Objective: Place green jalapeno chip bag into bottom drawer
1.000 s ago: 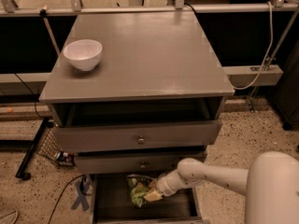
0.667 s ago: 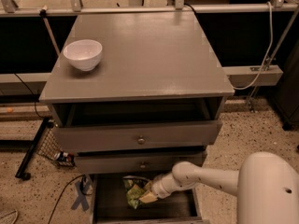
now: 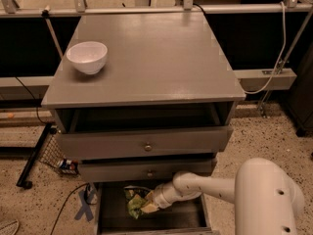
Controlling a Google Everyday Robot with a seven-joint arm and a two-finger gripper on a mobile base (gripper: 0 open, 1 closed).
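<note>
- Leftward by a small margin: since a second ago the gripper (image 3: pixel 148 207) has carried the green jalapeno chip bag (image 3: pixel 133 205) further toward the left side of the bottom drawer (image 3: pixel 183 218), and the robot's white shoulder has followed it in from the right edge.
- Camera view: we look down on a grey cabinet (image 3: pixel 146 58) with the bottom drawer pulled out and its dark tray exposed.
- We see the gripper inside that drawer's opening, closed on the right edge of the bag.
- We find the bag crumpled and roughly upright over the left half of the tray; whether it touches the drawer floor we cannot tell.
- We follow the white arm (image 3: pixel 210 187) from the lower right, passing just beneath the middle drawer (image 3: pixel 117 173).
- We note the top drawer (image 3: pixel 98 145) standing partly pulled out, a small knob at the centre of its front.
- We see a white bowl (image 3: pixel 87 57) on the cabinet top near the middle of the left edge, well apart from the bag.
- We note a white cable (image 3: pixel 282 38) hanging at the right, and a blue cross mark (image 3: pixel 84 210) on the speckled floor just left of the bottom drawer.
</note>
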